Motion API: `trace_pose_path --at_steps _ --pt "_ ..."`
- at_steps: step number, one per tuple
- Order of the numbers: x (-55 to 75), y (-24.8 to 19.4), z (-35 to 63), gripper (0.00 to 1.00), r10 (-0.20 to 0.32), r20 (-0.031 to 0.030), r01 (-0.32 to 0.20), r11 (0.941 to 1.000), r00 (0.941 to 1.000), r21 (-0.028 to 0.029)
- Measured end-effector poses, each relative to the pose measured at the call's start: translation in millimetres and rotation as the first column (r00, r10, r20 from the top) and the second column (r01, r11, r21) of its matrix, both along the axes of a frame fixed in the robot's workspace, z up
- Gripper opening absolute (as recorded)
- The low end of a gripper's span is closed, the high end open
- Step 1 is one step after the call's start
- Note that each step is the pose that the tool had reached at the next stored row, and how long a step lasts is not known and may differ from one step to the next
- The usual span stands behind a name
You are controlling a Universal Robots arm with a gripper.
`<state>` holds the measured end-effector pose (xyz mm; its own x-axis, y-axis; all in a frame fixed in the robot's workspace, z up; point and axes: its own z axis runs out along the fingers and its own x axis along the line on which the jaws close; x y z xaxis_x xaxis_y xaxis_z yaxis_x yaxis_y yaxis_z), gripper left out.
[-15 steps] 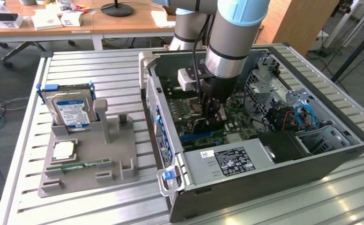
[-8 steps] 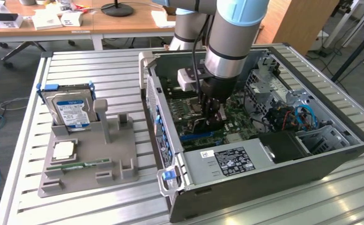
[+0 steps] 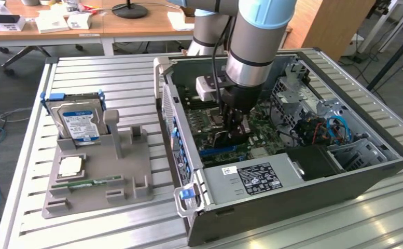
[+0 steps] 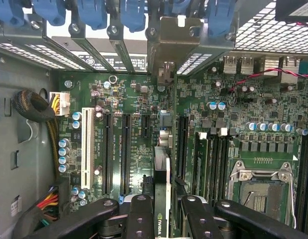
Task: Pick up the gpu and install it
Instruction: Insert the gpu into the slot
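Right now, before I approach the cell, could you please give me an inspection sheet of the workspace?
Surface: slatted metal table, open computer case lying on it.
Job's things: gpu held on edge over the motherboard.
Clutter: grey holder with hard drive and memory stick.
Claw: shut on the gpu, inside the case.
Cables: black sleeved bundle beside the motherboard; blue cables in the case.
Surroundings: wooden desks behind.
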<state>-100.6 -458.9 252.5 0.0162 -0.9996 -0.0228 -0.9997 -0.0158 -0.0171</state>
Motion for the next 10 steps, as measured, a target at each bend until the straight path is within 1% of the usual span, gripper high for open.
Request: trace_pose_path --at_steps 3,7,10 --pt "-0.9 0.0 0.0 0.26 0.000 0.0021 0.000 1.0000 1.0000 -0.0001" --pt "-2.5 0.0 0.0 0.26 0.000 0.0081 0.000 1.0000 1.0000 0.0000" --pt "-2.6 0.0 0.0 0.26 0.000 0.0112 0.000 1.0000 0.9999 0.0000"
